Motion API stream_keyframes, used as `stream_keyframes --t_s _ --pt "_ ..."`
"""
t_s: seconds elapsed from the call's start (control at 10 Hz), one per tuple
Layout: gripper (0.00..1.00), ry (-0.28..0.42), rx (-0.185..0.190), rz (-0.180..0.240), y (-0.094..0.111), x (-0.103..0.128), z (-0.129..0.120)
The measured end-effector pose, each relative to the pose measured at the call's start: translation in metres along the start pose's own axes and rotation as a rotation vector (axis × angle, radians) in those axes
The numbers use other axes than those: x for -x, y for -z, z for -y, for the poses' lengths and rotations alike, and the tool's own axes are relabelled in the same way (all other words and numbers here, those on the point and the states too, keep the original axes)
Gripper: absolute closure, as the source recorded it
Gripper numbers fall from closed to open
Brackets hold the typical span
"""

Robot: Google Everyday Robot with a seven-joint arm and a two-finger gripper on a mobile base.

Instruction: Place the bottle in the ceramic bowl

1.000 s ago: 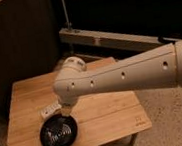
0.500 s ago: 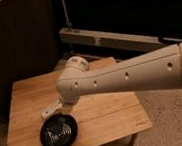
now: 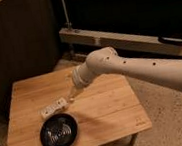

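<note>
hand [image 3: 71, 94] hangs high over the desk [image 3: 109, 110], jaws spread and gripping nothing as far as i can see, not down at the bottle [image 3: 54, 108], which lies on its side on the wood just beside the black bowl [image 3: 58, 132], outside it

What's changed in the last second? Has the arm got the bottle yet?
The arm swung right and back, so the gripper now sits well above the table, not at the bottle. No grasp is visible, jaws open. The bottle lies on the table beside the ceramic bowl as before; neither has moved.
</note>
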Motion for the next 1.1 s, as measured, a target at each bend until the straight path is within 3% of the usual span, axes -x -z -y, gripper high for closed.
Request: stream_keyframes --t_s 0.2,0.4,0.6,0.7,0.8,1.0,1.1 --pt "0.35 0.096 -0.052 0.174 0.012 -0.019 0.019" --pt "0.35 0.16 -0.113 0.275 0.024 -0.031 0.031" --pt "0.35 0.19 -0.163 0.326 0.034 -0.044 0.038" --pt "0.35 0.185 -0.141 0.309 0.032 -0.043 0.039" --pt "0.35 0.17 -0.08 0.279 0.025 -0.041 0.041" --pt "0.35 0.148 0.12 0.21 0.005 -0.032 0.054" --pt "0.35 0.143 0.198 0.189 -0.003 -0.028 0.061"
